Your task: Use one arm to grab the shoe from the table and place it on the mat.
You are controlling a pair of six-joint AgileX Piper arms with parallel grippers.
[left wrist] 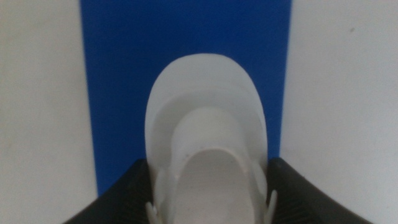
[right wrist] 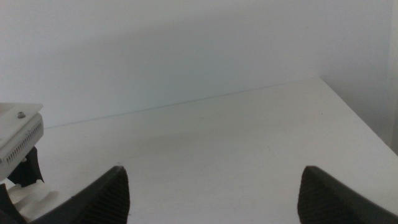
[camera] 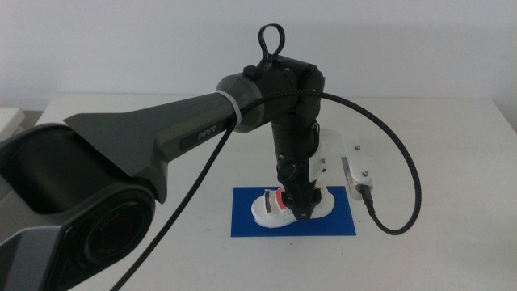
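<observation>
The white shoe (camera: 269, 208) with a red strap rests on the deep blue mat (camera: 246, 222) near the table's front middle. My left gripper (camera: 300, 212) reaches straight down from the large dark grey arm (camera: 161, 137) and is shut on the shoe's sides. In the left wrist view the two dark jaws press against the shoe (left wrist: 205, 106) on both sides, with the mat (left wrist: 118, 74) beneath it. My right gripper (right wrist: 214, 180) is open and empty, away from the shoe and out of the middle view.
The white table (camera: 436, 137) stretches on all sides of the mat. The arm's black cable (camera: 401, 153) loops to the right, ending at a small white attachment (camera: 359, 174) close to the mat's far right corner.
</observation>
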